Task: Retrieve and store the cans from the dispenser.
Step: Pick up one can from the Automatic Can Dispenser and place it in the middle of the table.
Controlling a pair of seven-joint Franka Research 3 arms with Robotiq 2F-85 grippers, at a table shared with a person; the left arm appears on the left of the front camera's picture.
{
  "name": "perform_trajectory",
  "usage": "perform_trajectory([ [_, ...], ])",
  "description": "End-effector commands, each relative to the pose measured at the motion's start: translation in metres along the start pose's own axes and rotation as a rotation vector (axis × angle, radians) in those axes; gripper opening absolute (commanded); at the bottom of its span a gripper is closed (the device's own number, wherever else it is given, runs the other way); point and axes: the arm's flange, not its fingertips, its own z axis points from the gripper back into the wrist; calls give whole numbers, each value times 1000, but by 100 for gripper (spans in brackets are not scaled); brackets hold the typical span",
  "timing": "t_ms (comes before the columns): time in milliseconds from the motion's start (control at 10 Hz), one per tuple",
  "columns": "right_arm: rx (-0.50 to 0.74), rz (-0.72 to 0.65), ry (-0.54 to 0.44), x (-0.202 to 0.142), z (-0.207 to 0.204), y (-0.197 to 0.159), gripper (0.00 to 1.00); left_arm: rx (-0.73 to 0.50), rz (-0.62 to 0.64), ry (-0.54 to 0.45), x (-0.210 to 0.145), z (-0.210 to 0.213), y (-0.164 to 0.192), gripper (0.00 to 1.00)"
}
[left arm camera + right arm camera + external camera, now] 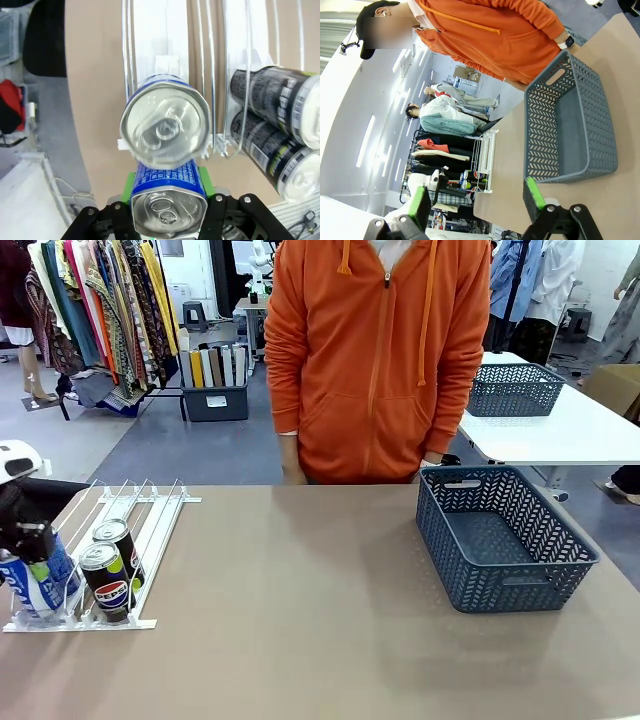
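Observation:
The white wire-rail dispenser [150,515] lies at the table's left. Two black Pepsi cans [108,580] stand in one lane. Blue cans [35,588] stand in the lane at the far left. My left gripper [33,540] is down over that lane. In the left wrist view my left gripper [167,192] is shut on the front blue can [167,205], a green pad on each side. A second blue can [165,125] stands right behind it, and the black cans [275,115] lie to the right. My right gripper [476,200] hangs open in the air with nothing between its fingers.
A dark grey lattice basket [440,535] sits at the table's right; it holds nothing. A person in an orange hoodie [375,360] stands at the far edge. Another basket [515,390] is on a white table behind.

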Motion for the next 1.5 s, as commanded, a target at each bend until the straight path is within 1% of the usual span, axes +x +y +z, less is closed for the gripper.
perform_trajectory([
  [0,20,27,-18,4,-1,1,100,31,-17,-103,-18,64,-4,0],
  [100,20,27,-18,4,-1,1,100,25,-59,-146,-31,99,-9,0],
  [200,20,27,-18,4,-1,1,100,56,-90,-195,-45,125,-14,0],
  [300,20,27,-18,4,-1,1,100,34,-128,-254,-57,147,-17,0],
  [400,20,27,-18,4,-1,1,100,-3,-135,-319,-66,167,-18,0],
  [500,20,27,-18,4,-1,1,100,-51,-113,-367,-72,184,-14,0],
  [600,20,27,-18,4,-1,1,100,-84,-84,-392,-73,191,-7,0],
  [700,20,27,-18,4,-1,1,100,-123,-69,-390,-71,190,3,0],
  [800,20,27,-18,4,-1,1,100,-171,-27,-376,-67,184,16,0],
  [900,20,27,-18,4,-1,1,100,-252,-14,-384,-59,178,22,0],
  [1000,20,27,-18,4,-1,1,100,-332,-71,-384,-49,167,8,0],
  [1100,20,27,-18,4,-1,1,100,-328,-86,-379,-40,158,-20,0],
  [1200,20,27,-18,4,-1,1,100,-354,-165,-345,-33,149,-60,0],
  [1300,20,27,-18,4,-1,1,100,-375,-228,-324,-26,138,-111,0],
  [1400,20,27,-18,4,-1,1,100,-384,-294,-309,-22,121,-176,0],
])
